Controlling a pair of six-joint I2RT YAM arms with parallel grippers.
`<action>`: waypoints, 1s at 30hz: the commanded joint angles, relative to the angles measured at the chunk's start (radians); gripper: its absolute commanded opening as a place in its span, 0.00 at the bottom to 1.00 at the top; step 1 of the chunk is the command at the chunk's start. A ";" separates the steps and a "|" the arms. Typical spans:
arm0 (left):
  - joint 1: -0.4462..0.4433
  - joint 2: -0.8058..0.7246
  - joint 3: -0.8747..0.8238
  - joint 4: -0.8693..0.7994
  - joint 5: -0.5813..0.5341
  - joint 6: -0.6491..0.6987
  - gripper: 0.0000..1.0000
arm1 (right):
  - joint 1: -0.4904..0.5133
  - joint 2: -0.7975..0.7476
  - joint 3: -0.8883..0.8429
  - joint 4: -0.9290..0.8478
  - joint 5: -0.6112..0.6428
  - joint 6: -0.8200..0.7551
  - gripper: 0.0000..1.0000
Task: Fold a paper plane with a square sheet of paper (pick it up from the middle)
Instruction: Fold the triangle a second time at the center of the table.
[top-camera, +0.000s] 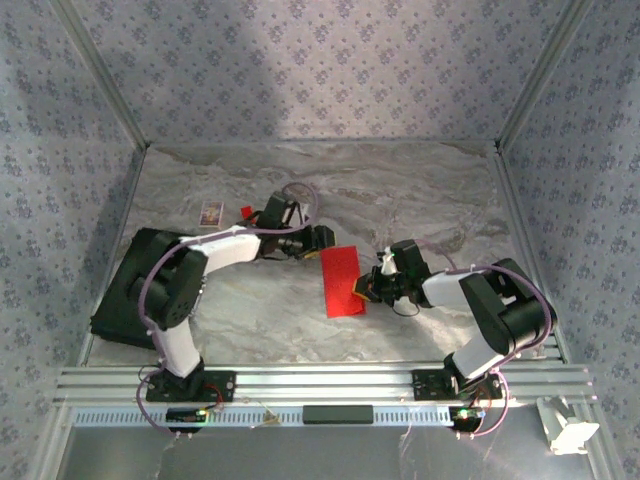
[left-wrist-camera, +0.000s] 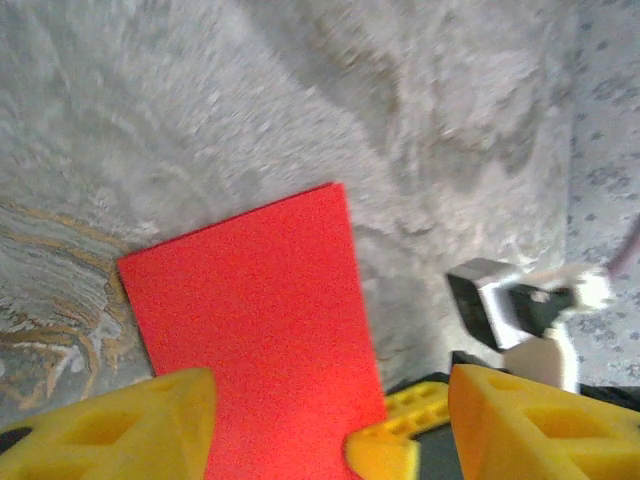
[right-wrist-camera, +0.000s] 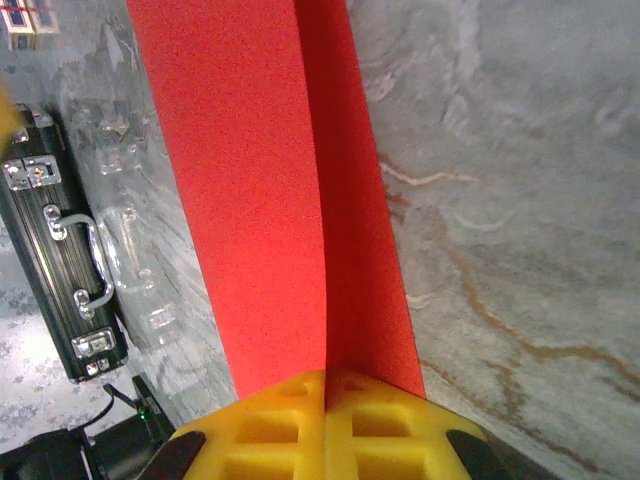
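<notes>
1. Paper: the square sheet of paper (top-camera: 341, 282), folded into a long red strip with a narrower layer over a wider one, lies on the marble table (top-camera: 430, 190) to the right of the black case (top-camera: 120, 290), well apart from it.
2. The case is shut, with its handle lying flat; what it holds cannot be told.
3. The right gripper (right-wrist-camera: 325, 400), on the sheet's side away from the case, has its yellow jaws pressed together on the strip's edge.
4. The left gripper (left-wrist-camera: 330, 425), nearer the case and over the strip's far end, stands wide apart with nothing held.
5. A small patterned card (top-camera: 210, 212) lies just beyond the case's far corner.
</notes>
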 joint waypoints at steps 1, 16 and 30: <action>-0.011 -0.101 -0.024 -0.041 -0.076 0.051 0.63 | -0.002 -0.037 -0.022 0.035 0.058 0.066 0.00; -0.169 -0.278 -0.191 0.066 -0.225 0.181 0.48 | -0.021 -0.065 0.008 -0.011 -0.053 -0.045 0.21; -0.462 -0.227 -0.146 -0.094 -0.501 0.343 0.58 | -0.072 -0.016 0.037 -0.045 -0.125 -0.069 0.12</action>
